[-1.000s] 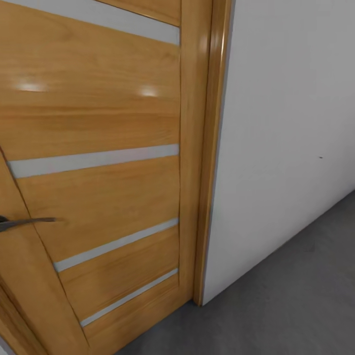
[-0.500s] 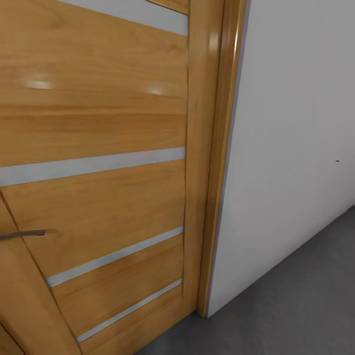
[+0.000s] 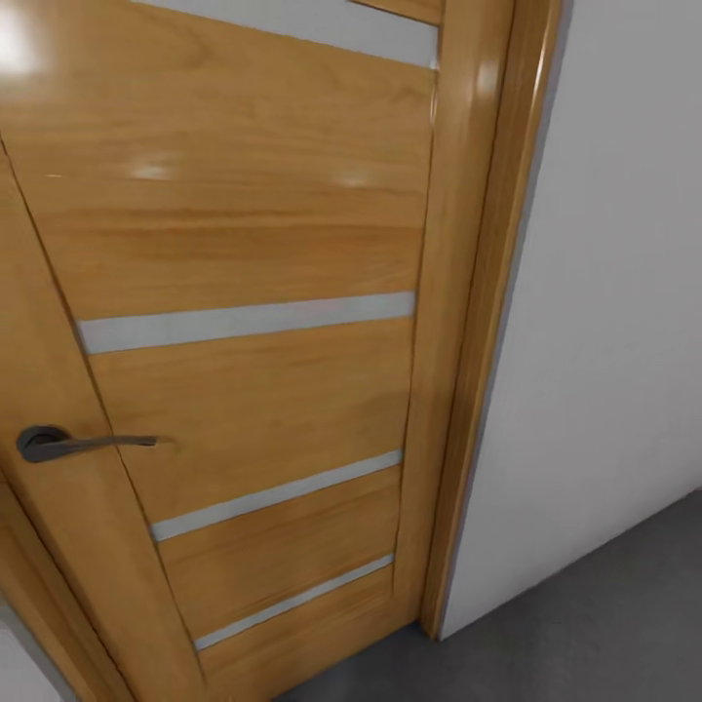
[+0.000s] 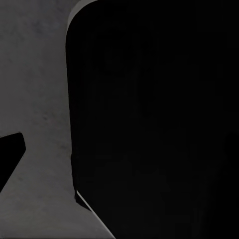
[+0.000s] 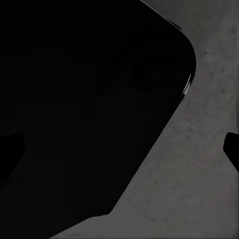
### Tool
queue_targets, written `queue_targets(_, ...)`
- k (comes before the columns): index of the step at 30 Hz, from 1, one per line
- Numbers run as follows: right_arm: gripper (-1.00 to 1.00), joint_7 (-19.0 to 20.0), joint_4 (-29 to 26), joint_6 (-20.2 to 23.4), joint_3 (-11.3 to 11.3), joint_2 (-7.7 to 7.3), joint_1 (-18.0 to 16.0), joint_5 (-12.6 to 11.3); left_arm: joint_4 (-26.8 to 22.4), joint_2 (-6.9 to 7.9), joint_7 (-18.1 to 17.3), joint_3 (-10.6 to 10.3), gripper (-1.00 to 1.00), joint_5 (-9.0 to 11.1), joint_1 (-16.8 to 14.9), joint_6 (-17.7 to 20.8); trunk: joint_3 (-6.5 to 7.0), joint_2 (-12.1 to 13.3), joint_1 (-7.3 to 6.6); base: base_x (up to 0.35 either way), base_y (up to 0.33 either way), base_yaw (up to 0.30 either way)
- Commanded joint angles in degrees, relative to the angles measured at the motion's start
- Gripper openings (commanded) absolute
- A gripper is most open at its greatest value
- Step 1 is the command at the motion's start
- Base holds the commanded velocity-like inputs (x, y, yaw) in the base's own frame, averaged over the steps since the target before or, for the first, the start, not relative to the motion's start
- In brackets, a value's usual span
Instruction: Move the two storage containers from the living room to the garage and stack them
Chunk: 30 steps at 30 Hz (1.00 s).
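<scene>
straight ahead in the head view stands a wood door point(image 3: 244, 244), seen close and at a slant. its golden-brown panels are crossed by pale grey strips point(image 3: 244, 320) that run nearly level, one at the top edge, one at mid height and two lower down. a dark lever handle point(image 3: 73, 445) sits on the door's left stile, its lever pointing toward the strips. the door's right side meets a rounded wood frame point(image 3: 483, 322), and just beside the frame a plain grey-white wall point(image 3: 614, 322) runs off to the right. below door and wall lies the floor point(image 3: 585, 624) — dark grey, speckled concrete, meeting the wall along a slanted line.

the left wrist view looks down on the same rough grey floor point(image 4: 37, 99). a large black shape point(image 4: 154, 119) with a rounded corner covers much of that view, and a small dark tip point(image 4: 10, 154) pokes in at one edge. the fingers are not clear enough to judge, so i cannot tell how far the left gripper is open or whether it holds anything.

the right wrist view is much alike — a big black rounded form point(image 5: 89, 109) over grey concrete point(image 5: 199, 179), with a small dark tip point(image 5: 232, 147) at the edge. i cannot tell the right gripper's state either.

where the containers are, i cannot tell.
</scene>
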Motion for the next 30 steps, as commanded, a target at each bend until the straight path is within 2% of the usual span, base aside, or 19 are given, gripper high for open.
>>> queue_targets(1, 1.0, 0.0, 0.0, -0.2, 0.3, 0.0, 0.0, -0.4, 0.0, 0.0, -0.1, 0.1, 1.0, 0.0, 0.0, 0.0, -0.04, 0.0, 0.0, 0.0, 0.0, 0.271)
queue_targets(25, 1.0, 0.0, 0.0, -0.2, 0.3, 0.0, 0.0, -0.4, 0.0, -0.03, -0.1, 0.0, 1.0, 0.0, 0.0, 0.0, -0.04, 0.0, 0.0, 0.0, 0.0, 0.27)
queue_targets(30, 1.0, 0.0, 0.0, -0.2, 0.3, 0.0, 0.0, -0.4, 0.0, 0.0, -0.1, 0.0, 1.0, 0.0, 0.0, 0.0, -0.04, 0.0, 0.0, 0.048, -0.182, 0.063)
